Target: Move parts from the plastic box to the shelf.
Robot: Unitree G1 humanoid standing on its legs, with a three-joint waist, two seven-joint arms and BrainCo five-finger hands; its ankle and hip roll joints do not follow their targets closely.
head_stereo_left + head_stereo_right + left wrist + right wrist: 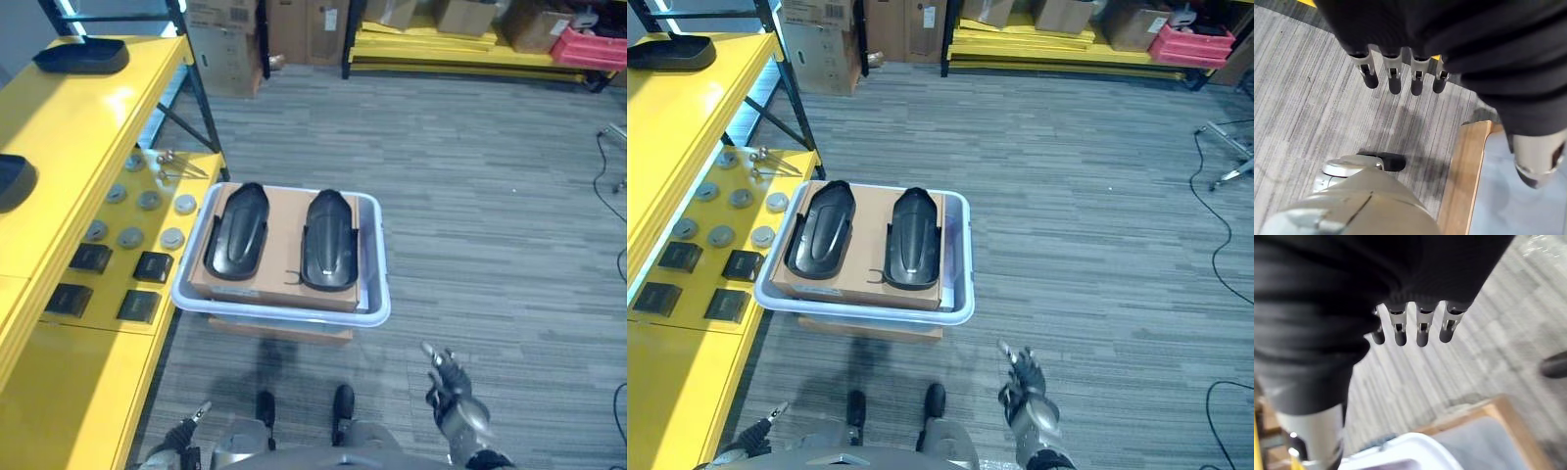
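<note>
Nearest the robot, at about five o'clock in the head views, the right hand (456, 399) hangs low over the grey striped carpet floor (490, 196), its silver dark-tipped fingers (1420, 330) straight and slightly spread, gripping nothing. At about seven o'clock the left hand (181, 434) shows at the lower edge, close to the yellow shelf front; its fingers (1393, 78) are likewise straight and loose in a row, empty, with the thumb (1537, 161) set apart over a pale surface beside a wooden board edge (1464, 181).

Further out, near the centre of the view, stands the pale lavender plastic box (377, 294), resting on a wood-edged stand with a pale grey top. A brown cardboard carton (284, 245) lies inside the box, and on it sit two black moulded plastic shell-shaped parts side by side: the left part (237, 231) and the right part (328, 238), both lengthwise and apart from each other.

At nine o'clock runs the yellow metal shelf (59, 147). Its lower level holds round grey metal discs (147, 200) in rows and small black square blocks (152, 266). The upper level carries a black shell-shaped part (80, 56) at eleven o'clock and another dark part (15, 181) at the view's left edge.

At twelve o'clock, brown cardboard boxes (294, 29) stand by a far yellow rack (421, 44) with a red crate (588, 46).
</note>
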